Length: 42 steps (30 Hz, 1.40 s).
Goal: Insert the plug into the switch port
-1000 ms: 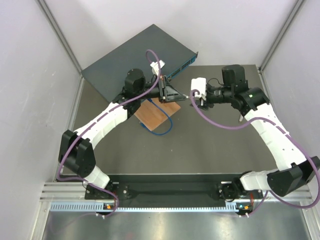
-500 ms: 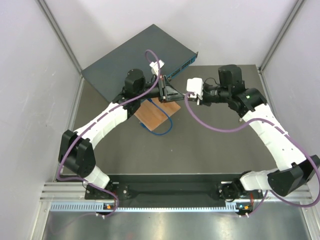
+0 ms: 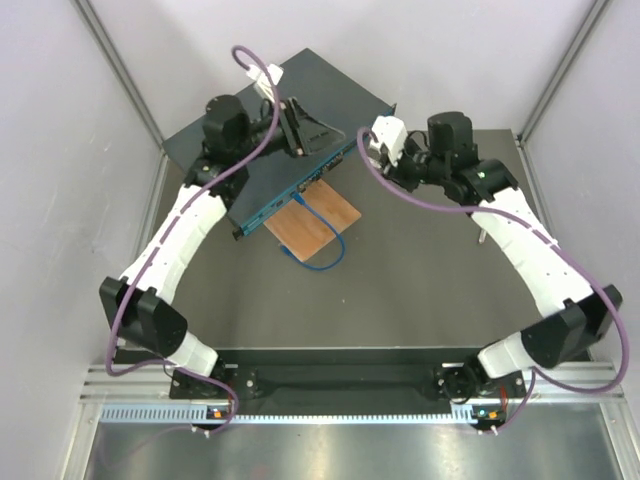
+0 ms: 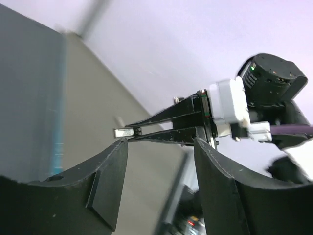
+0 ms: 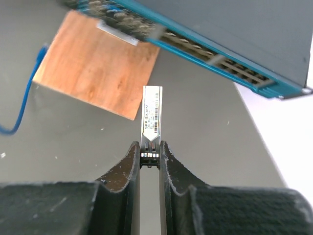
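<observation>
The switch is a flat dark teal box lying at the back left, its port row facing the table's middle. My right gripper is shut on the rear end of the plug, a slim silver module with a printed label. The plug points at the port row, a short way off it. My left gripper hangs open and empty above the switch. Past its fingers it sees the plug at the tip of the right gripper. From above, the left gripper hovers over the switch's top.
A thin orange-brown wooden board lies on the table just in front of the port row, with a blue cable looping over it from the ports. Grey walls with metal posts close in the back and both sides.
The left gripper opened and swung back and left, from above the board to above the switch. The right gripper closed on the plug and carried it toward the port row.
</observation>
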Available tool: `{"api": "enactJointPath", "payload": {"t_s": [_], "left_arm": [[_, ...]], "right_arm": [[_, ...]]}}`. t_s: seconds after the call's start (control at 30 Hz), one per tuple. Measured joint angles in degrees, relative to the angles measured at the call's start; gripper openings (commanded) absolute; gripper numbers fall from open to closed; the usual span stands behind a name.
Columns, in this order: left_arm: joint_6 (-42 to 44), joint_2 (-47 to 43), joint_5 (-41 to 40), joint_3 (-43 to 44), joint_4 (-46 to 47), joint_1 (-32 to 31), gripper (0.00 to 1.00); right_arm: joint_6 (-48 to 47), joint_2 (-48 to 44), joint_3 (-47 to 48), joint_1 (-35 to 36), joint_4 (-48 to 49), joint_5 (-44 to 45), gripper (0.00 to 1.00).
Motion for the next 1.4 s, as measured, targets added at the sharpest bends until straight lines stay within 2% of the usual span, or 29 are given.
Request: {"api": "enactJointPath", "payload": {"t_s": [0.1, 0.17, 0.2, 0.4, 0.57, 0.87, 1.4], "left_arm": [[7.1, -1.4, -6.2, 3.5, -6.3, 1.4, 0.56], [11.7, -2.3, -10.8, 5.0, -10.3, 1.7, 0.46], [13.5, -2.5, -12.6, 5.5, -12.1, 1.9, 0.45], [24.3, -2.6, -23.0, 6.6, -22.1, 2.2, 0.43], [29.7, -2.5, -27.5, 6.5, -27.1, 2.3, 0.43], [33.0, -1.8, -29.9, 6.3, -29.4, 2.3, 0.43], [33.0, -0.2, -30.1, 6.0, -30.2, 2.3, 0.44]], "right_arm": [[4.8, 4.7, 5.2, 0.0, -1.5, 2.9, 0.00], [8.4, 8.2, 9.4, 0.0, -2.8, 4.7, 0.00], [9.6, 9.3, 10.6, 0.0, -3.0, 5.2, 0.00], [15.3, 13.8, 15.7, 1.9, -5.7, 10.0, 0.00], [17.4, 15.3, 17.4, 4.8, -8.4, 12.7, 0.00], [20.9, 16.5, 19.6, 5.9, -10.4, 15.3, 0.00], [21.7, 19.1, 22.7, 7.7, -11.3, 17.6, 0.00]]}}
